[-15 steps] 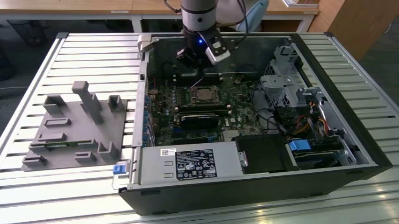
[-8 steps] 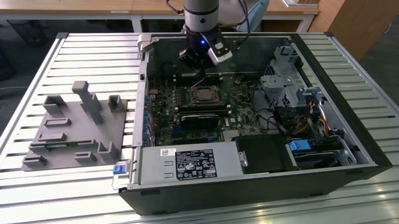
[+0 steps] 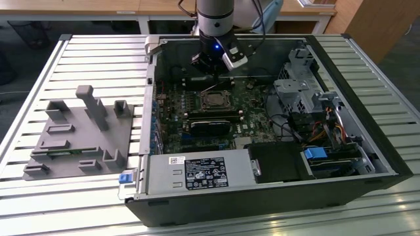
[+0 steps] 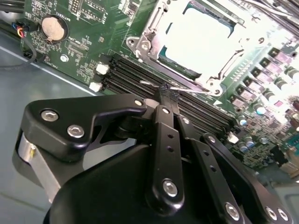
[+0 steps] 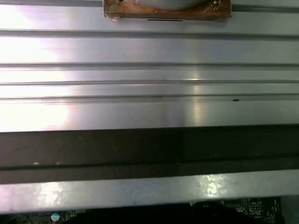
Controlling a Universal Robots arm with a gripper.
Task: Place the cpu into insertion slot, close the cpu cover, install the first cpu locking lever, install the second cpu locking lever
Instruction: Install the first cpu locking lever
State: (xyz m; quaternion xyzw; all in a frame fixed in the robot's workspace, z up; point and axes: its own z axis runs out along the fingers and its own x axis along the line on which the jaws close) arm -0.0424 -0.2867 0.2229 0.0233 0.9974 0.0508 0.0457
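Note:
The cpu (image 4: 198, 39) lies in the insertion slot (image 3: 215, 102) on the green board, its pale metal top glaring in the second wrist view. The silver cpu cover (image 4: 148, 33) frames it and looks laid flat over it. My gripper (image 4: 166, 91) is inside the case just behind the socket (image 3: 211, 66). Its black fingers are shut. Their tips meet at a thin silver locking lever (image 4: 189, 88) that runs along the socket's edge beside the memory slots (image 4: 135, 74). Whether the lever is clamped or only touched is unclear.
The open computer case (image 3: 367, 162) lies on a slatted aluminium table (image 5: 149, 79). A power supply (image 3: 196, 173) fills its near side and a drive cage (image 3: 302, 93) its right. A black card (image 3: 210, 129) sits below the socket. A grey fixture block (image 3: 75, 132) stands outside to the left.

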